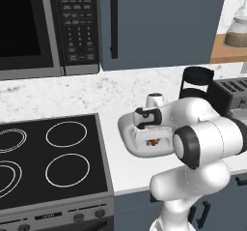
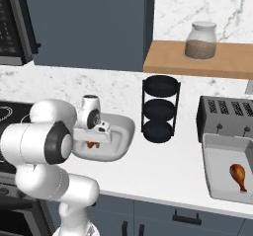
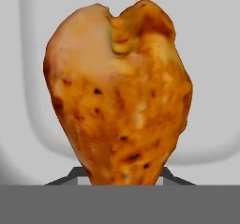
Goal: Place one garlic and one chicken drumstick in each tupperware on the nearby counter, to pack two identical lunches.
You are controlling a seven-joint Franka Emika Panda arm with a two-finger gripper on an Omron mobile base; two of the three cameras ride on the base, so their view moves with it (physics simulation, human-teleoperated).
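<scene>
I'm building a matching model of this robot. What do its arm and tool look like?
The arm is glossy white, made of rounded, bulbous segments, with dark grey to black bands at the joints. The wrist ends in a white block with a small dark patch. The tool has two small dark finger tips. No cables, markings or sleeves are visible.

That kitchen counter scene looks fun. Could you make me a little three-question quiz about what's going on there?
1. True or false: the gripper holds a chicken drumstick.
2. Which container is the gripper over? A) rounded oval dish B) rectangular tray
3. Fill in: the drumstick lying in the rectangular tray sits just in front of the dark ____.

Key: 1 true; 2 A; 3 toaster.
</scene>
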